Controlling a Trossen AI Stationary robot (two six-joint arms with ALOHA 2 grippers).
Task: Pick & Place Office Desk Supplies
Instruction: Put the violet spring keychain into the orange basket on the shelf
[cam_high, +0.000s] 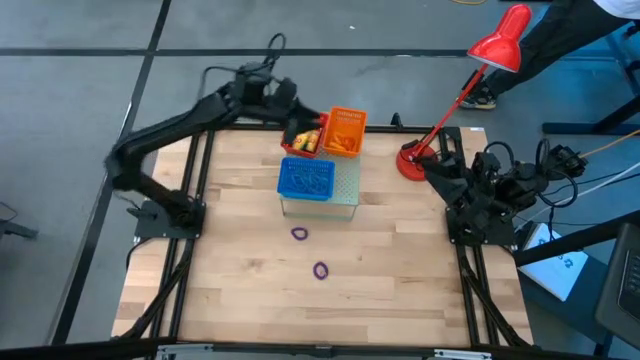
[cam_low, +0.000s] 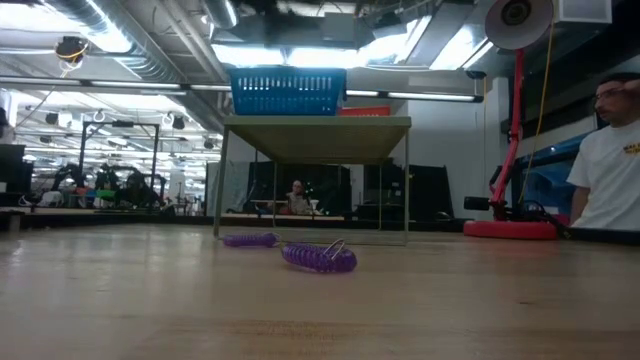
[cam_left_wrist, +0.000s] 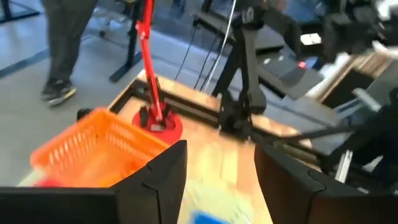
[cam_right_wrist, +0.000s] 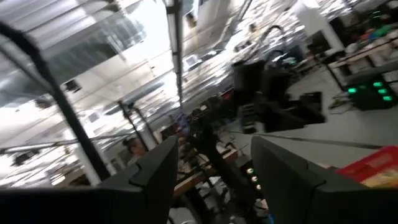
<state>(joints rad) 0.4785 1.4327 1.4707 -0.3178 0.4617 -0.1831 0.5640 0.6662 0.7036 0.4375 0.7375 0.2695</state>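
Observation:
Two purple loops (cam_high: 299, 233) (cam_high: 320, 270) lie flat on the wooden table; the low view shows them too (cam_low: 250, 240) (cam_low: 320, 258). A red basket (cam_high: 303, 141) at the far side holds small yellow and orange items. My left gripper (cam_left_wrist: 221, 180) moves fast, part open and empty, high above that basket. My right gripper (cam_right_wrist: 214, 180) waits part open and empty at the table's right edge, raised and pointing into the room.
An orange basket (cam_high: 346, 130) stands beside the red one. A blue basket (cam_high: 306, 179) sits on a small raised stand (cam_low: 315, 125). A red desk lamp (cam_high: 412, 160) stands at the far right. A person (cam_low: 610, 160) stands beyond the table's right side.

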